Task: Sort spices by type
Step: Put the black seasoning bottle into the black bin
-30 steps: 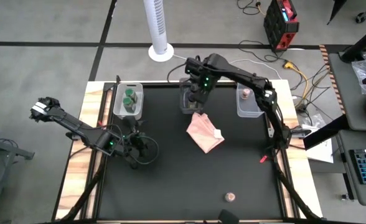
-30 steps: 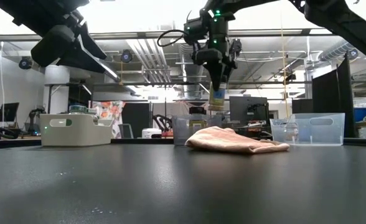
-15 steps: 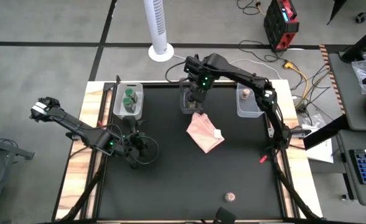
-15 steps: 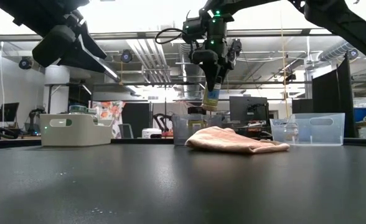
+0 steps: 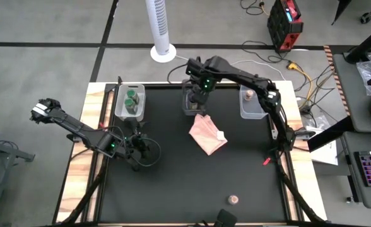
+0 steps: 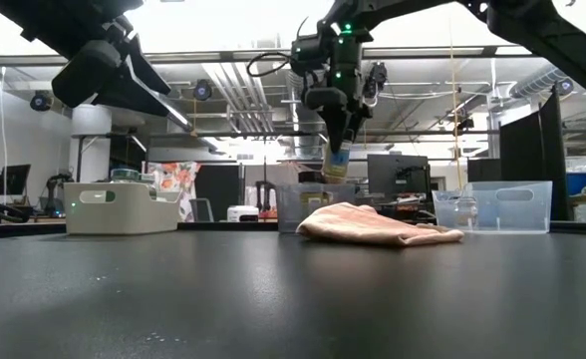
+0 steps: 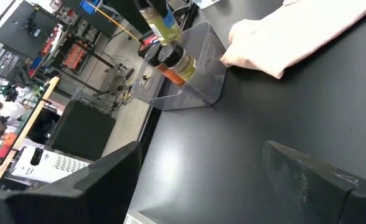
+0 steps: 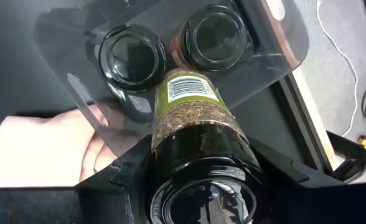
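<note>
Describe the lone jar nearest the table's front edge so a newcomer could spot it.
Start at the black table and find the pink cloth near its middle. Go from the cloth toward the front edge, away from the three bins: the small pinkish-lidded jar stands there alone, the only jar neither in a bin nor held by a gripper.

1. The right arm is reaching across the far side of the table, its wrist pointing down.
2. The right gripper (image 6: 337,163) is hanging over the middle clear bin (image 5: 192,103), its fingers clamping a dark-lidded spice jar (image 8: 192,124).
3. The left arm is lying low toward the table's left edge, left of that bin.
4. The left gripper (image 5: 137,153) is resting with fingers spread wide, holding nothing.
</note>
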Tool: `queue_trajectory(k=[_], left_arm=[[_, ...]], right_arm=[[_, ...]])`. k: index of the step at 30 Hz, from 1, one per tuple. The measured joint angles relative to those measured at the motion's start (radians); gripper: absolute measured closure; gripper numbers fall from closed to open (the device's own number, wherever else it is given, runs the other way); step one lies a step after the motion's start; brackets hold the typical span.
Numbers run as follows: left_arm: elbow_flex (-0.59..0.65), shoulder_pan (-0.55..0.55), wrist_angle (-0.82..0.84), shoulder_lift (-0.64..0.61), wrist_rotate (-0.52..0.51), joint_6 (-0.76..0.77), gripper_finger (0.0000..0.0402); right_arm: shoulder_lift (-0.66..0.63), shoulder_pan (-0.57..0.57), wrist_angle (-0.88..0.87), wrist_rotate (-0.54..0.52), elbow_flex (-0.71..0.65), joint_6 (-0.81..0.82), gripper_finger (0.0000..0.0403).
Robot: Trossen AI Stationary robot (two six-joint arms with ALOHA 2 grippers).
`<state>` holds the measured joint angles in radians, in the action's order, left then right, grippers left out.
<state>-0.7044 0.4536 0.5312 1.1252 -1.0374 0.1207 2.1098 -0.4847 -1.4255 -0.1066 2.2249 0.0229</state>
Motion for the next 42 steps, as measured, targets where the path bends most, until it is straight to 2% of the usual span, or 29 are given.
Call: queue_trajectory(k=[21, 35, 42], left_arm=[[0.000, 0.000, 0.000, 0.000, 0.000, 0.000, 0.0082], [0.000, 0.000, 0.000, 0.000, 0.000, 0.000, 0.0082], [0.000, 0.000, 0.000, 0.000, 0.000, 0.000, 0.0082]], right_arm=[[0.000, 0.000, 0.124, 0.000, -0.158, -0.035, 0.0209], [0.003, 0.000, 0.178, 0.001, -0.177, -0.053, 0.0208], [0.057, 0.006, 0.172, 0.002, -0.178, -0.066, 0.0207]])
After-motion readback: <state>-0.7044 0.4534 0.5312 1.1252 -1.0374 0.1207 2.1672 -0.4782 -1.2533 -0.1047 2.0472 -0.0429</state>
